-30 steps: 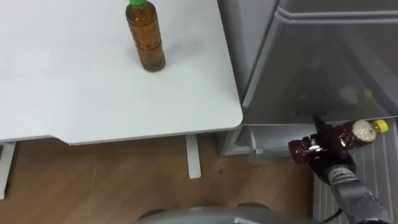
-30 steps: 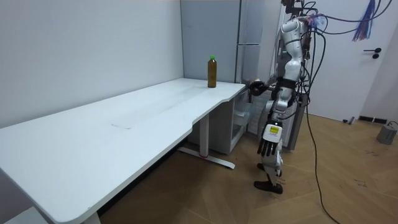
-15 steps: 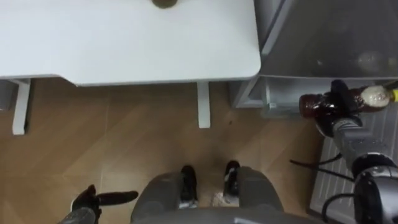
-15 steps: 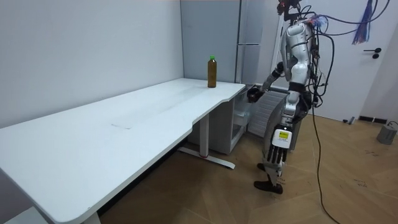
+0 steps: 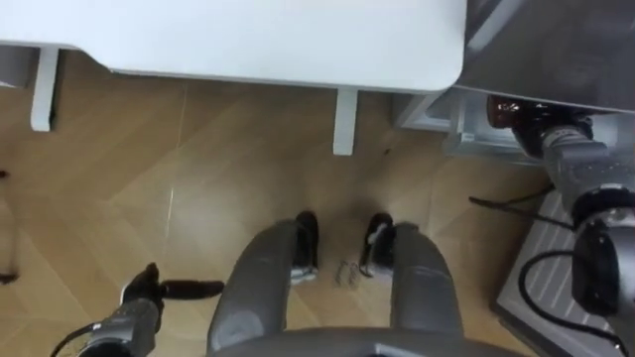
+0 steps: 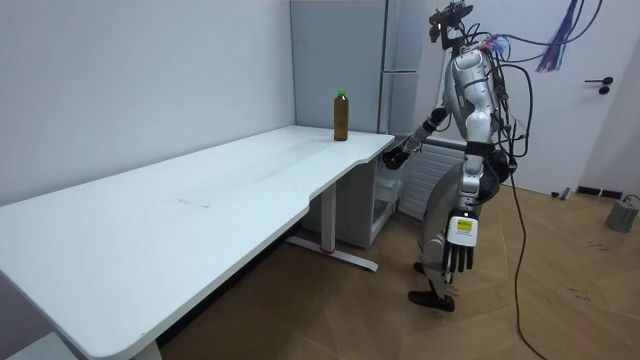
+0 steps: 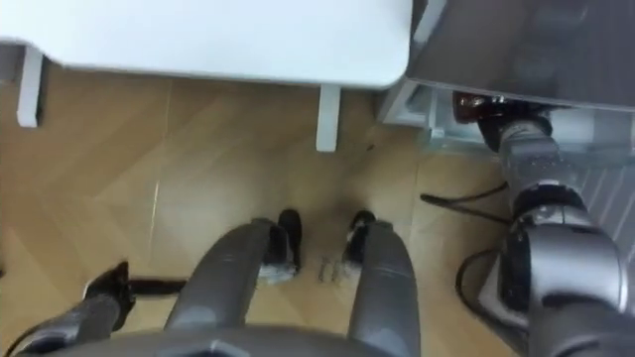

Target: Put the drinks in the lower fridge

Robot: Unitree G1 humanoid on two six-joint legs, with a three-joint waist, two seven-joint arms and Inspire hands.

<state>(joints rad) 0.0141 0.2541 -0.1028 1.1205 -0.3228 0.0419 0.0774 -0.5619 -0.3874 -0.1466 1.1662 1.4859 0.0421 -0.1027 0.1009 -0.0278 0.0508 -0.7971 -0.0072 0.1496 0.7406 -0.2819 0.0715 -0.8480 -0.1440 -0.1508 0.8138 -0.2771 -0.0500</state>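
A dark red drink bottle (image 5: 508, 111) lies on its side in my right hand (image 5: 539, 133), which is shut on it at the mouth of the fridge's lower compartment (image 5: 466, 134). The grey fridge front (image 5: 561, 50) hides the bottle's far end. In the room view my right hand (image 6: 397, 158) reaches in below the table's corner. A brown tea bottle (image 6: 340, 115) with a green cap stands upright on the white table (image 6: 200, 200) near its fridge end. My left hand (image 5: 151, 289) hangs open at my side, fingers straight.
I stand with bent knees on the wood floor in front of the table's end and the fridge (image 6: 400, 60). A white table leg (image 5: 345, 121) stands just ahead of my feet. A ribbed white panel (image 5: 541, 268) lies at my right, with a dark cable across it.
I have sunk lower at the knees and my head has tipped down, so the whole picture shifted. My right hand has carried the red bottle forward and lower, to the lower compartment's opening.
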